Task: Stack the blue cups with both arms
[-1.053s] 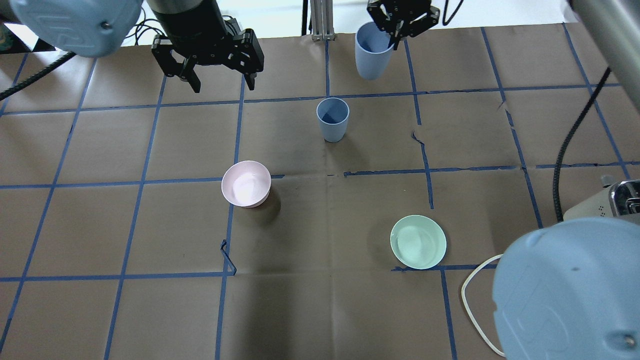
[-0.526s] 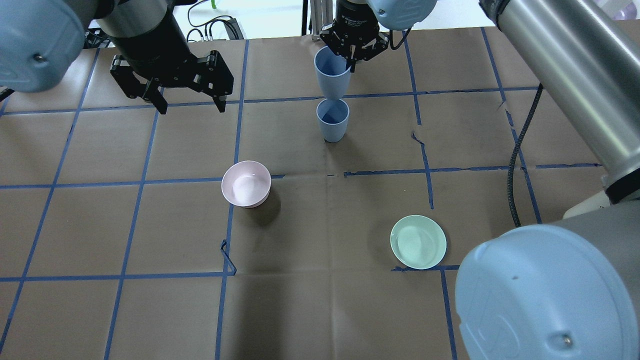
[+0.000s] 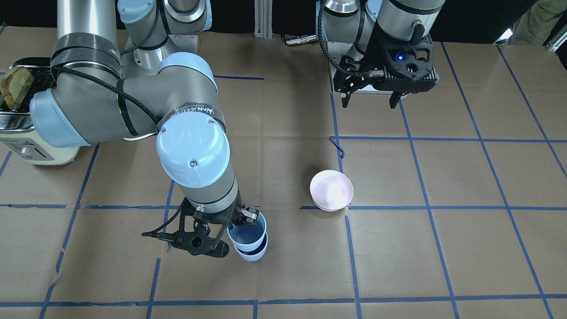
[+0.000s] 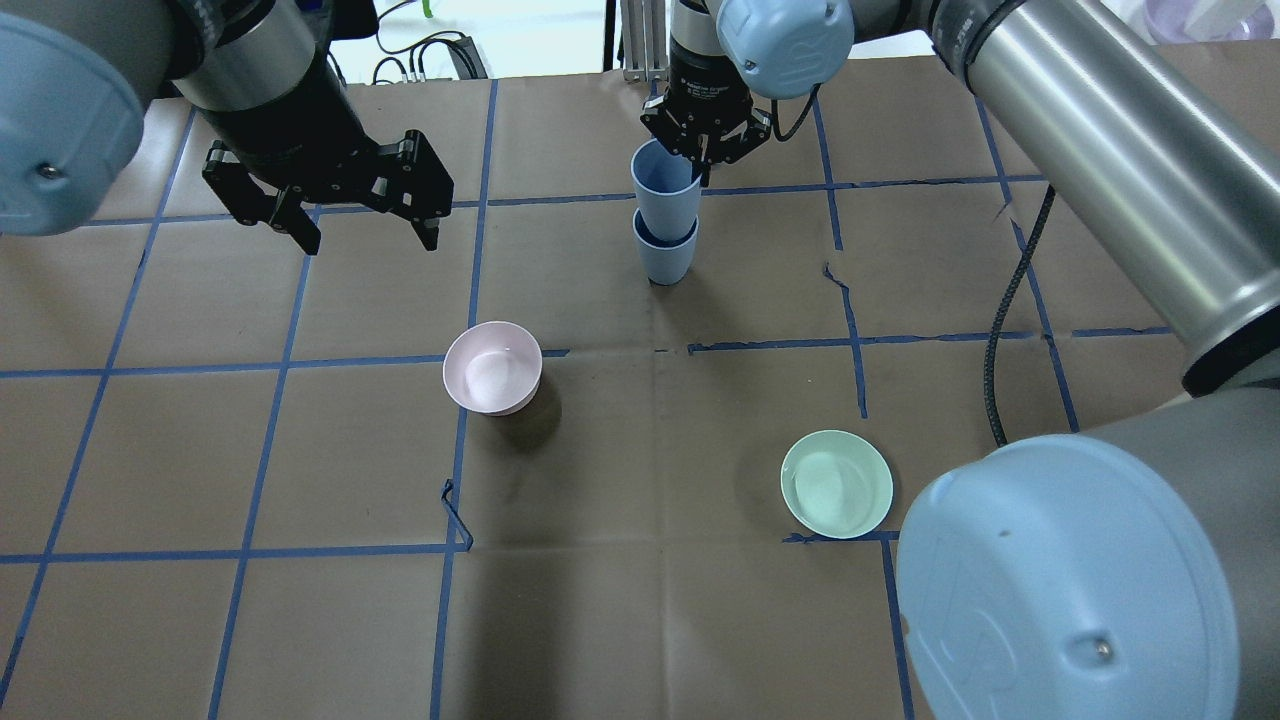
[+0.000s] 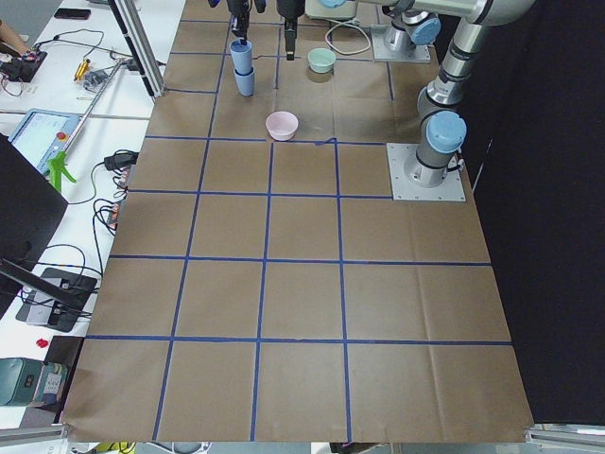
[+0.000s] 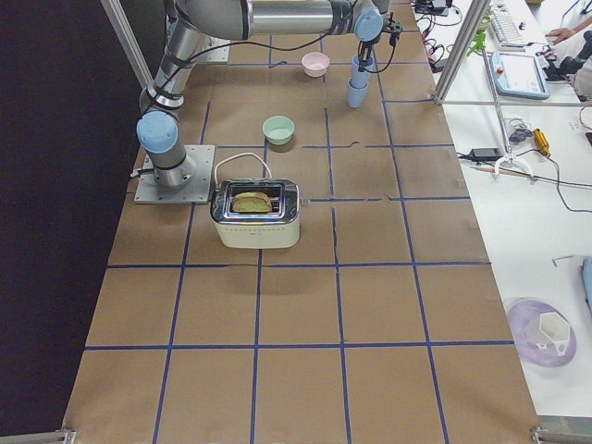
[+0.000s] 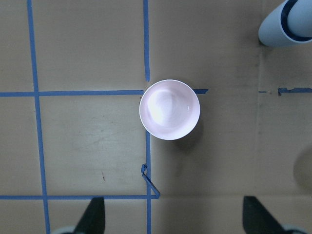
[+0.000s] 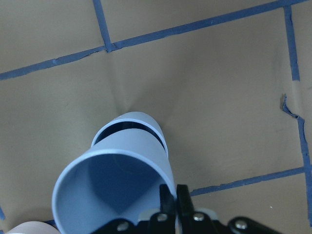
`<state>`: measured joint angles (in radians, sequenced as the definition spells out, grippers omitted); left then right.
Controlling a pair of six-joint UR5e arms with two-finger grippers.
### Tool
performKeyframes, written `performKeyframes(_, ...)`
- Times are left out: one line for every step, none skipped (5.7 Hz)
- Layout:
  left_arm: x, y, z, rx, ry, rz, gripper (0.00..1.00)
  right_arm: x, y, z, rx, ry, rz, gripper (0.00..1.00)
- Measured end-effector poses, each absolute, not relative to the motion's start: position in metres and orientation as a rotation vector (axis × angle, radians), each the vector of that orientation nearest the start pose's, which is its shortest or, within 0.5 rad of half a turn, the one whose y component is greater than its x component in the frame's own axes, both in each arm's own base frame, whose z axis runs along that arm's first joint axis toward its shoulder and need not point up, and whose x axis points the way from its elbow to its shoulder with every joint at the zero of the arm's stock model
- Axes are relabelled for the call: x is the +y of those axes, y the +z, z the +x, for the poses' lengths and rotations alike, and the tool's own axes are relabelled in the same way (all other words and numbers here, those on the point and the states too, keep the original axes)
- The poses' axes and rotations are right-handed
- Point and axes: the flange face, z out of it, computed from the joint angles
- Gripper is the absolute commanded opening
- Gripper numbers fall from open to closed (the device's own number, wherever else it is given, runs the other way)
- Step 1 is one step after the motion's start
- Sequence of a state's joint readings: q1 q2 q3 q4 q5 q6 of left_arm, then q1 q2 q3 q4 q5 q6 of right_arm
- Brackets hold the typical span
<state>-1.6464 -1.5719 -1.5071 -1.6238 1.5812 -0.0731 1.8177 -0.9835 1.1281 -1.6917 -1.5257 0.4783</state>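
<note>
front-facing view: right gripper [image 3: 230, 227] is clenched on the rim of the pale blue tapered plastic upper cup [image 3: 249, 231], whose lower part sits inside the matching pale blue plastic lower cup [image 3: 253, 254]. the lower cup stands on the brown paper-covered table [image 3: 443, 248] with blue tape grid, near the table's far edge from the robot. the pale pink round bowl [image 3: 331, 190] is apart from the stack, toward the robot. left gripper [image 3: 369, 104] hangs over the table by its base, fingers spread wide, nothing between them. a cream toaster [image 3: 17, 133] with bread in its slot sits at the view's left edge. overhead view: right gripper [image 4: 705, 160] pinches the right side of the upper cup [image 4: 665, 185]; the lower cup [image 4: 665, 258] is upright under it. left gripper [image 4: 370, 240], released and empty, is well left of the stack. pink bowl [image 4: 492, 367] is nearer and left of the cups; the mint green round bowl [image 4: 836, 483] is nearer and right. left side view: the stack [image 5: 244, 68] is small and far; grip cannot be judged here. right side view: toaster [image 6: 254, 215] is beside the right arm's base, green bowl [image 6: 277, 129] beyond it. left wrist view: pink bowl [image 7: 169, 109] is centred, with the black fingertips [image 7: 93, 215] wide apart. right wrist view: two fingers [image 8: 168, 202] close together clamp the upper cup's wall; whether it is fully seated cannot be told.
</note>
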Motion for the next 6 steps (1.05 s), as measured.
performKeyframes(-0.481,0.515,-0.167,3.132,-0.02,-0.002,0.98,-0.666,0.35,0.31,3.084,0.067,0.354,0.15)
performKeyframes(-0.48,0.515,-0.165,3.132,-0.021,-0.007,0.98,-0.669,0.342,0.312,3.082,0.068,0.351,0.97)
performKeyframes(-0.48,0.516,-0.165,3.132,-0.022,-0.007,0.98,-0.673,0.335,0.313,3.079,0.056,0.34,1.0)
performKeyframes(-0.479,0.516,-0.164,3.132,-0.023,-0.007,0.98,-0.676,0.333,0.313,3.077,0.042,0.321,1.0)
performKeyframes(-0.479,0.516,-0.164,3.132,-0.022,-0.007,0.98,-0.68,0.346,0.308,3.068,0.011,0.318,1.0)
performKeyframes(-0.479,0.516,-0.164,3.132,-0.023,-0.007,0.98,-0.681,0.375,0.297,3.058,-0.037,0.303,1.0)
